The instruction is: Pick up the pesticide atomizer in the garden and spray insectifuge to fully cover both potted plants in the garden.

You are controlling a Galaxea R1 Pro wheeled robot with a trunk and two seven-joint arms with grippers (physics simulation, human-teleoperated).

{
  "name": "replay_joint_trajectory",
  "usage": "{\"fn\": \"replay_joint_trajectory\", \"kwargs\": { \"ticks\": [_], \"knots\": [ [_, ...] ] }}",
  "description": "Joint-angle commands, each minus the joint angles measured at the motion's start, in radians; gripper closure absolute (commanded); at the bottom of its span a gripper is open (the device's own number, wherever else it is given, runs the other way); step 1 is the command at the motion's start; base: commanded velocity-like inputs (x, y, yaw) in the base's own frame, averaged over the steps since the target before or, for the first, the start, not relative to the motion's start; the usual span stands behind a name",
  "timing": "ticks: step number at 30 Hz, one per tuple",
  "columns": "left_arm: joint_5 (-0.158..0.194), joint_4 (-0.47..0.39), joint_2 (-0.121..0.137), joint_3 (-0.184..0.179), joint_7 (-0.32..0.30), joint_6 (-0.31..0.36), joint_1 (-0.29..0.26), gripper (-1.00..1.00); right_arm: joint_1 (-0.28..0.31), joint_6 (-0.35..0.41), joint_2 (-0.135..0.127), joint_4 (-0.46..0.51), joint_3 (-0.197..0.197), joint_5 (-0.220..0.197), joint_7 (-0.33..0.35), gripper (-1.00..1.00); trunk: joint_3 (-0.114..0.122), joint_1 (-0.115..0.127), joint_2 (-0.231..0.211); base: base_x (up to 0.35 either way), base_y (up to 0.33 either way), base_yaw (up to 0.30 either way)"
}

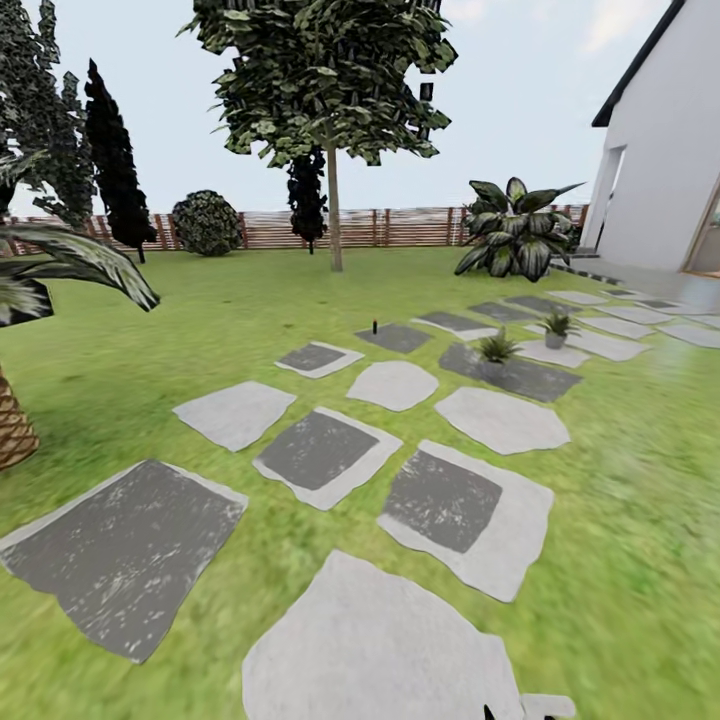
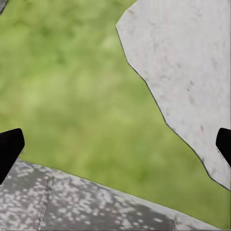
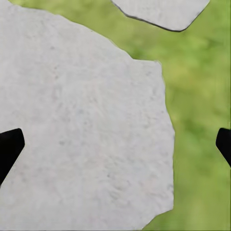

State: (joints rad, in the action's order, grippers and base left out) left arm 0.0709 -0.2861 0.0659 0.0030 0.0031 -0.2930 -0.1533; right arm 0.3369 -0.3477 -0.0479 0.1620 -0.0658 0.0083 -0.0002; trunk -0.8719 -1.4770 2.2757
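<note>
wide lawn [image 1: 200, 320] w/ grey stepping stones [image 1: 318, 455]. atomizer [image 1: 375, 326] is a tiny dark upright thing far ahead, at the edge of a dark stone. two potted plants [image 1: 497, 350] [image 1: 556, 327] sit on stones to its right, near each other. left gripper [image 2: 115, 149] jaws wide, over grass & stone; right gripper [image 3: 115, 144] jaws wide, over pale stone. both hold nothing.

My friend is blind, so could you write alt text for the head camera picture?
A green lawn crossed by grey stepping stones, with two small potted plants and a slim dark bottle standing far ahead. Behind are trees, a wooden fence and a white house.
</note>
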Motion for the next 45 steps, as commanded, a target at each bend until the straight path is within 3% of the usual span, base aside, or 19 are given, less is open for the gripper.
{"fn": "replay_joint_trajectory", "kwargs": {
  "ticks": [1, 45],
  "knots": [
    [0.007, 0.001, 0.000, -0.002, 0.000, -0.003, 0.000, -1.00, 0.001, -0.004, 0.000, -0.001, -0.006, 0.001, 0.002, -1.00, -0.001, 0.000, 0.000, 0.307, 0.000, 0.000],
    [0.007, 0.001, 0.000, -0.002, 0.000, -0.003, -0.001, -1.00, 0.001, -0.004, 0.000, -0.001, -0.006, 0.001, 0.002, -1.00, -0.001, 0.000, 0.000, 0.307, 0.000, 0.000]
  ]
}}
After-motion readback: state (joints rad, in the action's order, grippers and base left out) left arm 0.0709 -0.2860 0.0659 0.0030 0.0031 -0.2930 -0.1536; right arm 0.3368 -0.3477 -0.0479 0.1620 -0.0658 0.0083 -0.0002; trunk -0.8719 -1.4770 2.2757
